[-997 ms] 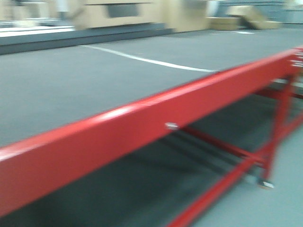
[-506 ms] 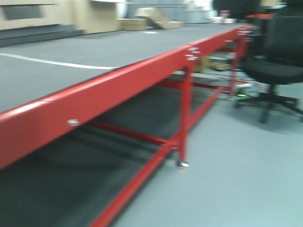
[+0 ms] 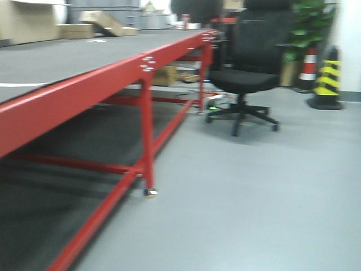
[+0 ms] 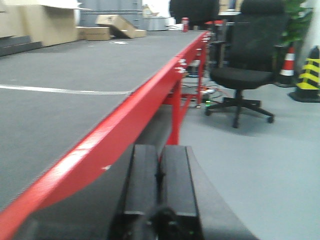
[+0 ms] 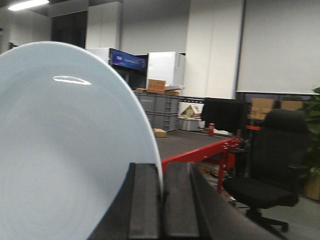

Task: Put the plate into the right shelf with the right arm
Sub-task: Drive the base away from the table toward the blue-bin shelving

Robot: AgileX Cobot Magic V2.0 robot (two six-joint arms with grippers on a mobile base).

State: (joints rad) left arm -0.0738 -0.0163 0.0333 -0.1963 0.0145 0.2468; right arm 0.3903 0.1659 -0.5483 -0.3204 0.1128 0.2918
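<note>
- Only the right wrist view shows the right gripper (image 5: 161, 172), clamped on the rim of the one plate (image 5: 65, 150), which stands upright and fills the frame's left.
- The left gripper (image 4: 160, 150), at lower centre, is closed and empty.
- There is one red-framed table (image 3: 84, 90) and one black chair (image 3: 248, 68); bare floor (image 3: 254, 197) fills the lower right.

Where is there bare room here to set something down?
The grey tabletop is bare from the red front rail back to the cardboard boxes. The floor between table leg and office chair is open. Crowded: clutter under the far end.
</note>
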